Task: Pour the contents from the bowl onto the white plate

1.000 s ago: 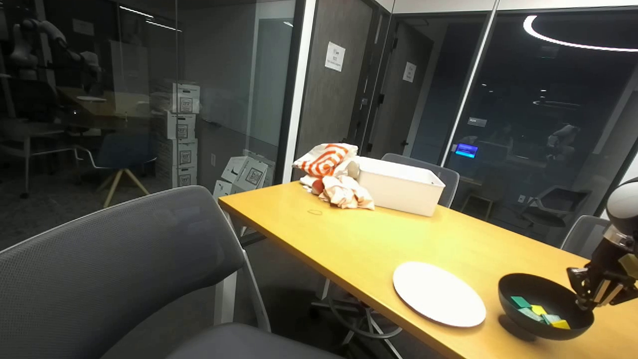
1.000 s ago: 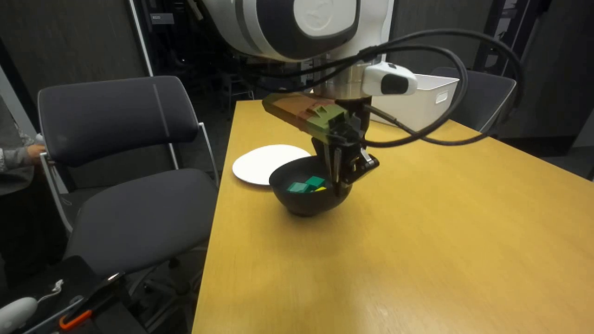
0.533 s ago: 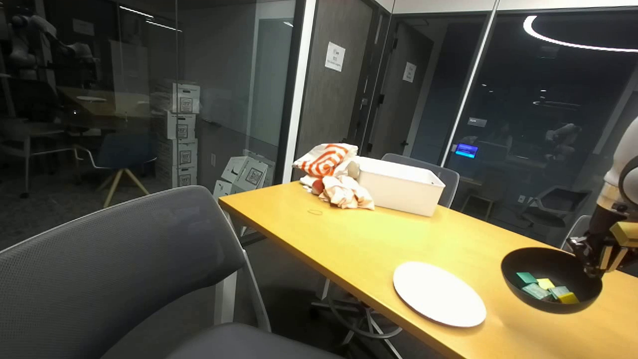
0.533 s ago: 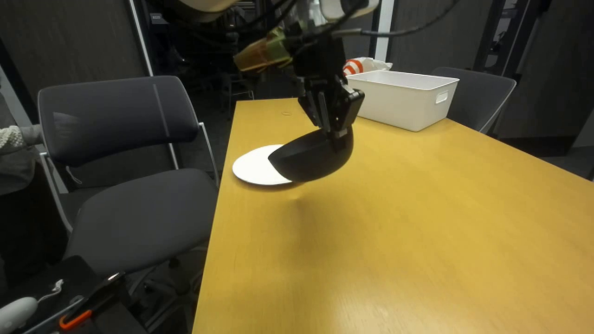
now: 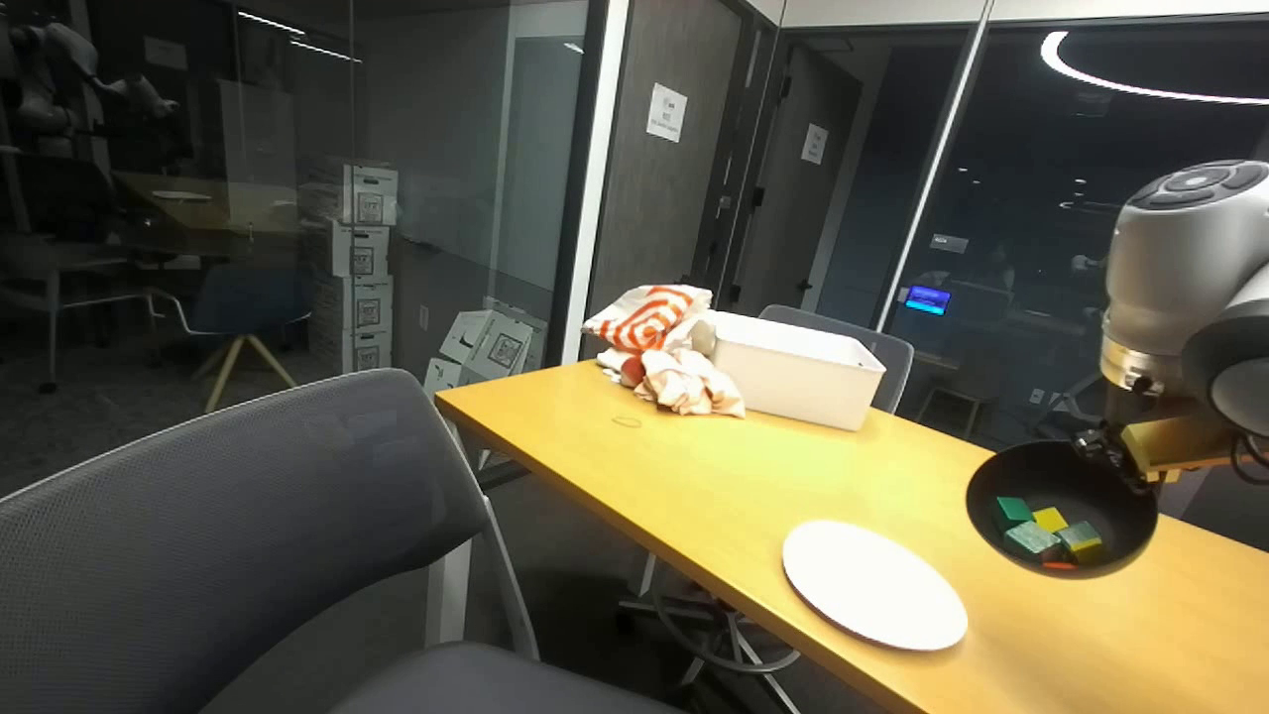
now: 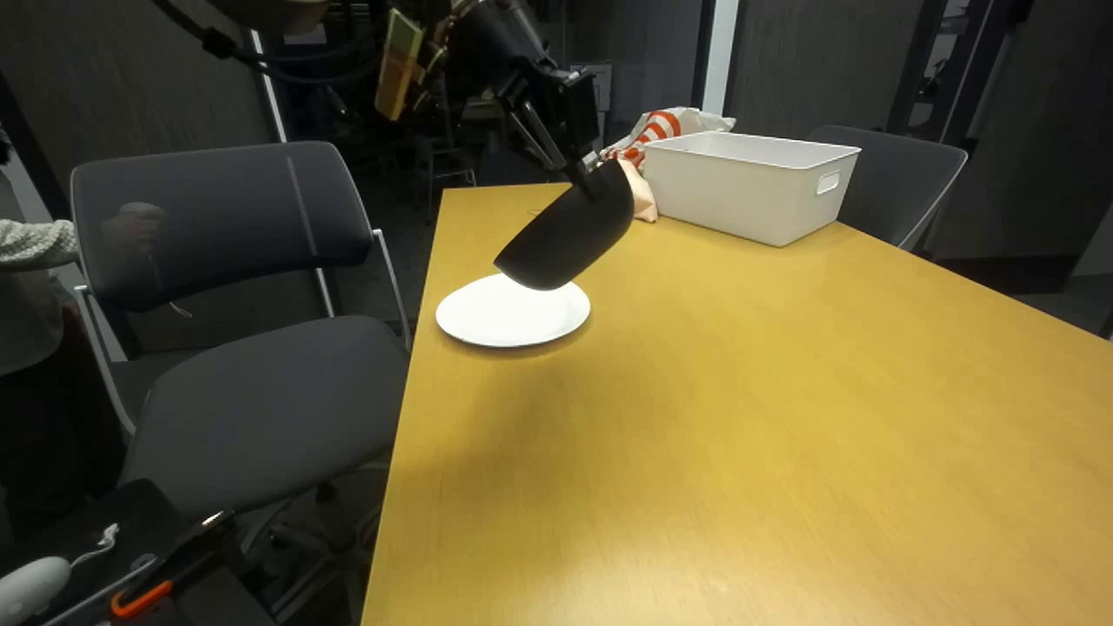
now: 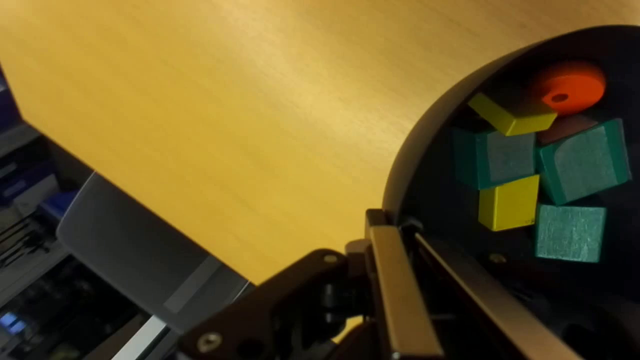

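The bowl (image 6: 569,235) is hanging at a tilt, clear of the table (image 6: 739,435) and near the white plate (image 6: 509,320), its lower rim pointing toward the table edge beside the gray chair (image 6: 261,409). The views are not settling whether it is overhanging the white plate. The contents (image 7: 585,165) are resting inside, gathered together: three green blocks (image 7: 570,233), two yellow blocks (image 7: 510,205) and a round orange-red piece (image 7: 577,86) showing a small hole. A further reddish piece (image 7: 567,127) is lying partly hidden among them. The gripper (image 7: 395,222) is clamping the rim, one finger bearing on the outer wall and its counterpart sitting inside. The robot arm (image 5: 1170,268) is showing only in part in both exterior views. The white plate is lying flat on the table, close to its long edge. Well apart from it, a white box (image 6: 730,196) is standing on the table, a patterned bag (image 5: 649,315) and crumpled pale material (image 5: 689,382) lying just beside it. In an exterior view, a knitted sleeve (image 6: 35,243) is showing beside the gray chair.
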Tool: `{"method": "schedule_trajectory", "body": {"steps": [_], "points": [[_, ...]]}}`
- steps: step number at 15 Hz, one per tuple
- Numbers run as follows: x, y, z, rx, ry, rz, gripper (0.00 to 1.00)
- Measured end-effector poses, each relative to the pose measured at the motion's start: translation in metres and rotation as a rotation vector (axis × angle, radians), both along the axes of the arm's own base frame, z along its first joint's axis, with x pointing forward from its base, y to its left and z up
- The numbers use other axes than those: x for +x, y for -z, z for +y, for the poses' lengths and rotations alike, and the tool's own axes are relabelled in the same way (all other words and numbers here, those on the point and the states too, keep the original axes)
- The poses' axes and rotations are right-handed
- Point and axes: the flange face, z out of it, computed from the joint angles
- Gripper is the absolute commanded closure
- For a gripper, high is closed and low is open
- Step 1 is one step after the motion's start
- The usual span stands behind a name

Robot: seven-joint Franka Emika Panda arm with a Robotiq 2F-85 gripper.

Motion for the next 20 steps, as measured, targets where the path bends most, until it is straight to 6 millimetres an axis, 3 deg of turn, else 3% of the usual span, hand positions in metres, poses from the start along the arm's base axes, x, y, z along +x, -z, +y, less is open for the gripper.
{"method": "schedule_trajectory", "body": {"steps": [4, 8, 13, 20], "points": [[0.000, 0.007, 0.027, -0.145, -0.002, -0.038, 0.95], [0.001, 0.033, 0.049, -0.204, -0.016, -0.018, 0.95], [0.000, 0.060, 0.098, -0.309, -0.115, -0.045, 0.95], [0.002, 0.060, 0.146, -0.456, -0.269, -0.153, 0.95]]}}
